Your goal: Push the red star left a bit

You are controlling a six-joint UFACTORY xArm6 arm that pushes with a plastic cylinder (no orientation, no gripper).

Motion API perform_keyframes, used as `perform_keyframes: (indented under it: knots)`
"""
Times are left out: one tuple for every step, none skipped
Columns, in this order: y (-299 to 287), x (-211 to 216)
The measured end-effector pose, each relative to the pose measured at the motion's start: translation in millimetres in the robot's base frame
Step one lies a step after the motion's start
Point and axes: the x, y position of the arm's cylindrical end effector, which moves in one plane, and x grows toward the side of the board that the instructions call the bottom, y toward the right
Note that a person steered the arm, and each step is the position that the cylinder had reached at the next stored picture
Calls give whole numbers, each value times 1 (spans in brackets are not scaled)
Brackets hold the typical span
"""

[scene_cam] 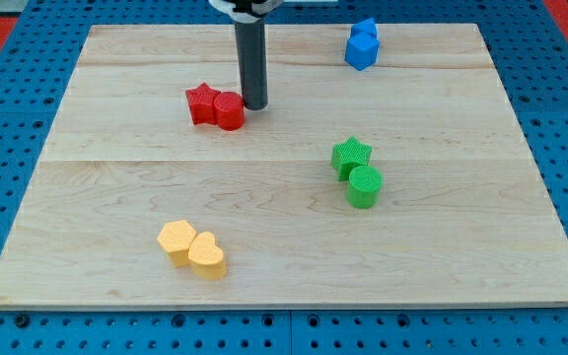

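The red star point(202, 102) lies on the wooden board point(284, 227) at the upper left of centre. A red cylinder point(230, 111) touches its right side. My tip point(254, 106) stands just right of the red cylinder, very close to or touching it, so the cylinder lies between my tip and the star. The dark rod rises from there to the view's top.
A blue cube and another blue block point(362, 44) stand together at the top right. A green star point(351, 155) and a green cylinder point(365, 185) touch at the right of centre. A yellow hexagon point(177, 241) and a yellow heart point(207, 255) touch at the bottom left.
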Motion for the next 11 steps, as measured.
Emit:
perform_keyframes:
  knots:
    - [-26, 19]
    - [-53, 39]
    - [-45, 40]
    - [-5, 37]
    - [13, 22]
    - [-14, 13]
    - [-42, 2]
    - [-69, 2]
    - [-83, 2]
    - [-83, 2]
    - [-83, 0]
